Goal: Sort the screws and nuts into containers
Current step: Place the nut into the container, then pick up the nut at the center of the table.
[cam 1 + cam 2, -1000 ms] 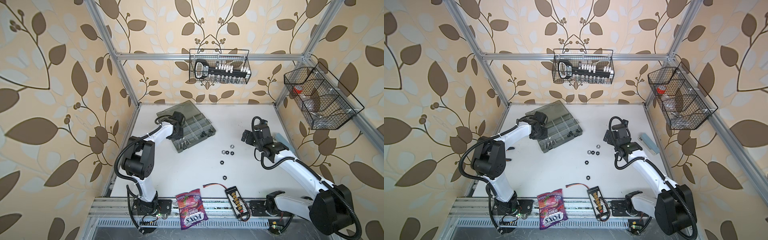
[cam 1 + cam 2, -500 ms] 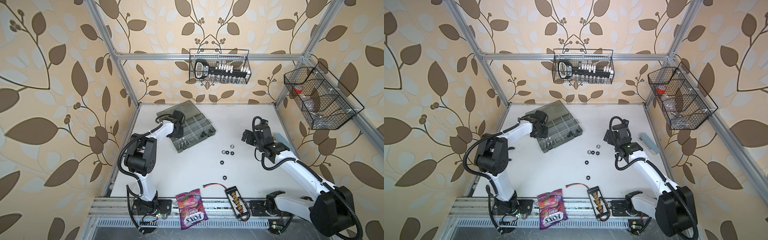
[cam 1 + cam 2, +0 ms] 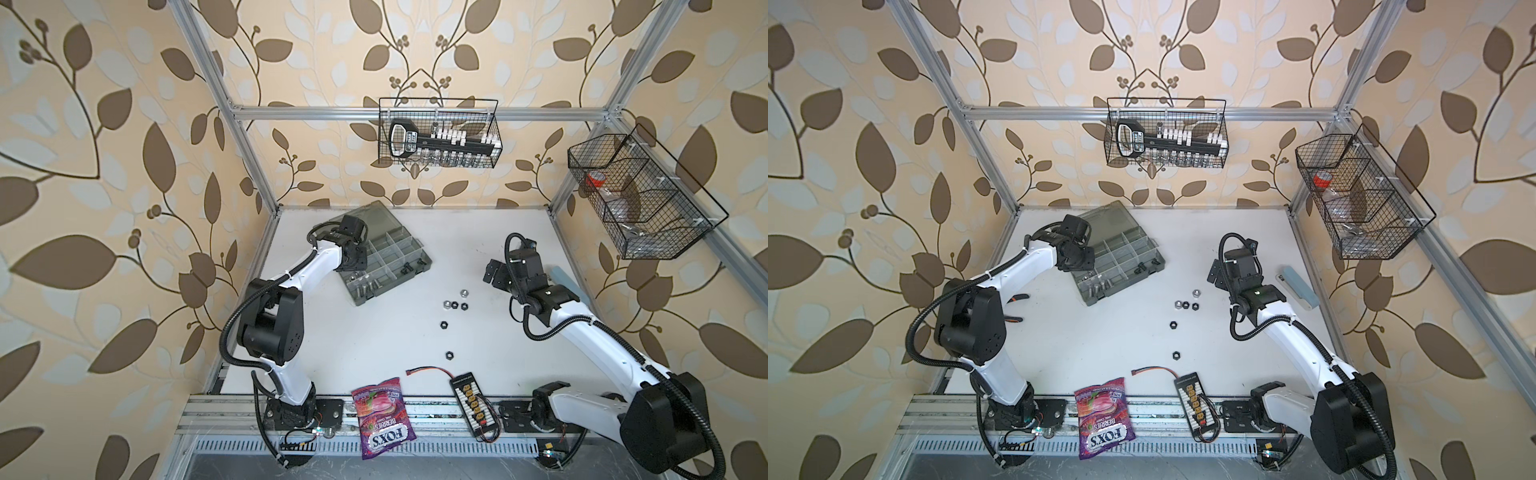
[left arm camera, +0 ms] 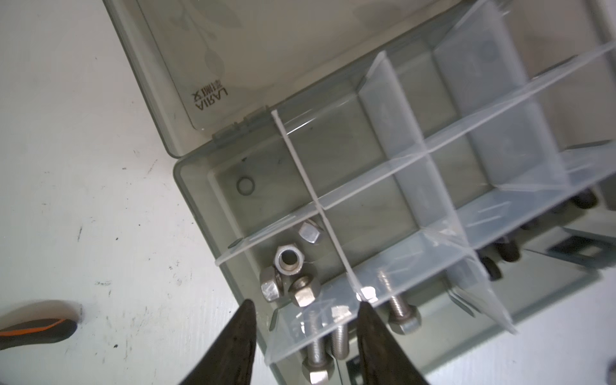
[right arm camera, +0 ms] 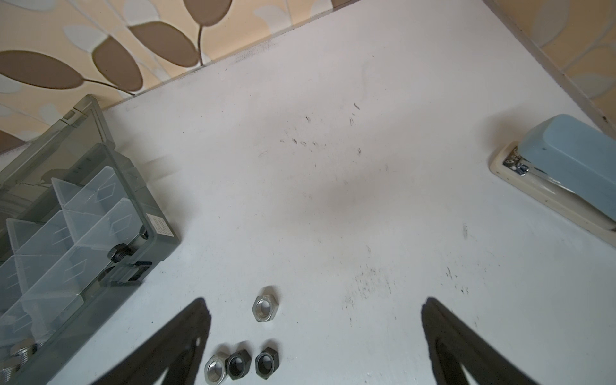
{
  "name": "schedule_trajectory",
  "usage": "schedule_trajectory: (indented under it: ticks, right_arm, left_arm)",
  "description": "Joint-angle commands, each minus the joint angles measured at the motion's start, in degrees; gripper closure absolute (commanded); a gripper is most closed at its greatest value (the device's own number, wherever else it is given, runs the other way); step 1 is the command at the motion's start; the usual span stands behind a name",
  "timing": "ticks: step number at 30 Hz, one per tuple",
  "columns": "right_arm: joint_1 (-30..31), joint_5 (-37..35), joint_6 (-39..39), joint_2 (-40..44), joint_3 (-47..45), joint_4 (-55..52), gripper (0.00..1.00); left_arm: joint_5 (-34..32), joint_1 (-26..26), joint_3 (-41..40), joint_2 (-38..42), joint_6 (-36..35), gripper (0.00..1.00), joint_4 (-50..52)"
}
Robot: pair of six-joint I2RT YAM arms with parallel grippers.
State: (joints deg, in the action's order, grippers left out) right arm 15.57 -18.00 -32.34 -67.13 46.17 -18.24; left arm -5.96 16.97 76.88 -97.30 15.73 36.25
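Observation:
The grey-green case (image 3: 424, 266) lies open at the table's back left, its containers split by pale dividers. My left gripper (image 4: 306, 302) hangs open and empty over its near-left corner. Just beyond the fingertips, several silver nuts (image 4: 288, 261) lie in one container. Silver screws (image 4: 401, 310) lie in the one beside it, and black screws (image 4: 506, 250) in a farther one. Several loose nuts (image 3: 455, 305), silver and black, lie on the table mid-right. My right gripper (image 5: 315, 301) hovers wide open above them, with nothing between its fingers.
A blue stapler (image 5: 566, 160) lies by the right wall. A candy bag (image 3: 382, 415) and a black connector board (image 3: 471, 399) sit at the front edge. An orange-black tool handle (image 4: 33, 328) lies left of the case. Wire baskets (image 3: 438, 139) hang on the walls.
My left arm's elbow has swung a little toward the left wall while its gripper stayed over the case. The right arm and the loose nuts have not moved.

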Motion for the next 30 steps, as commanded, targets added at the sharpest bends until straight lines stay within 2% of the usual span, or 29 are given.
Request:
schedule_trajectory:
  ticks: [1, 9, 15, 19, 30]
  right_arm:
    - [-0.32, 0.07, 0.23, 0.70, -0.10, -0.91, 0.00]
    - [-0.99, 0.52, 0.25, 0.18, -0.46, -1.43, 0.00]
    - [-5.70, 6.29, 0.02, -1.63, -0.38, -1.93, 0.00]
    - [-7.57, 7.62, 0.03, -1.38, -0.90, -2.13, 0.00]
    - [-8.95, 8.02, 0.47, -1.10, -1.07, -2.17, 0.00]
  left_arm:
    - [0.60, 3.78, 0.39, 4.56, 2.19, 0.48, 1.35]
    - [2.07, 17.65, -0.77, 3.79, 0.84, 0.39, -5.90]
    - [8.31, 24.71, 0.51, -2.64, -5.30, 0.32, -12.40]
    - [9.42, 28.37, 4.10, -8.86, -9.72, 0.31, -12.29]
    - [10.15, 33.33, 12.49, -20.87, -14.74, 0.35, -9.46]
